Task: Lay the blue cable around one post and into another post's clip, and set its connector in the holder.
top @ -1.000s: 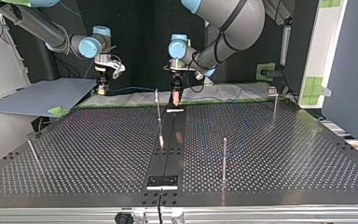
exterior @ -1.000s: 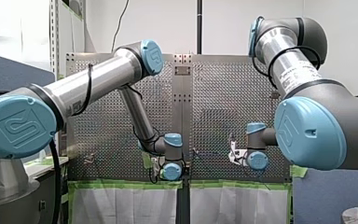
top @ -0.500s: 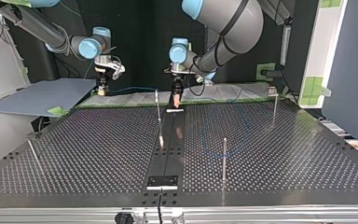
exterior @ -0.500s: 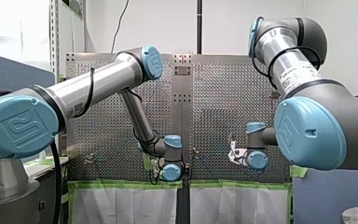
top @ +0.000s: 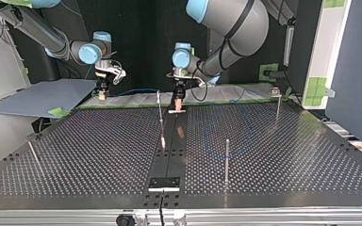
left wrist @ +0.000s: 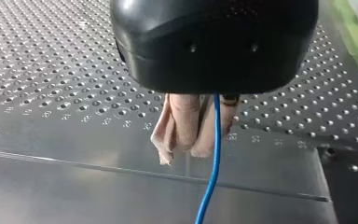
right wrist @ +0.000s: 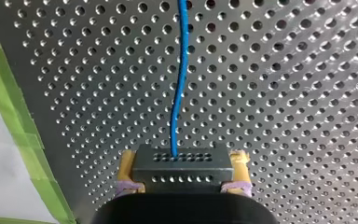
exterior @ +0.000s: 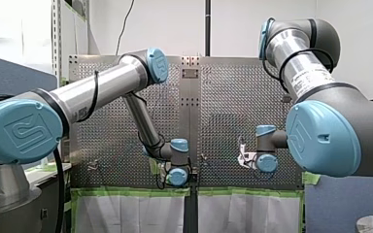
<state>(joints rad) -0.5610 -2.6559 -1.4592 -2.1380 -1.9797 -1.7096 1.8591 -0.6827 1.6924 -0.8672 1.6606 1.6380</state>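
In the left wrist view my left gripper [left wrist: 193, 149] has its beige pads shut on the blue cable [left wrist: 213, 154], which hangs down from them over the table. The top view shows this gripper [top: 178, 102] at the table's far edge, above the dark centre strip. My right gripper [right wrist: 182, 186] is shut with its yellow pads on the black connector [right wrist: 182, 165]; the cable [right wrist: 179, 79] runs straight out of it. In the top view the right gripper [top: 102, 93] hangs off the far left edge, and the cable [top: 132, 90] runs between the two grippers.
Thin metal posts stand on the perforated table [top: 85, 150]: one [top: 160, 115] near the left gripper, one [top: 226, 160] nearer the camera, one with a clip on top [top: 277, 103] at far right. A black holder [top: 165, 182] sits on the centre strip's near end. A grey board [top: 37, 96] lies far left.
Both arms shifted only slightly. My left gripper came a little lower and nearer the table's far edge; my right wrist drifted a little. Both grips are unchanged.
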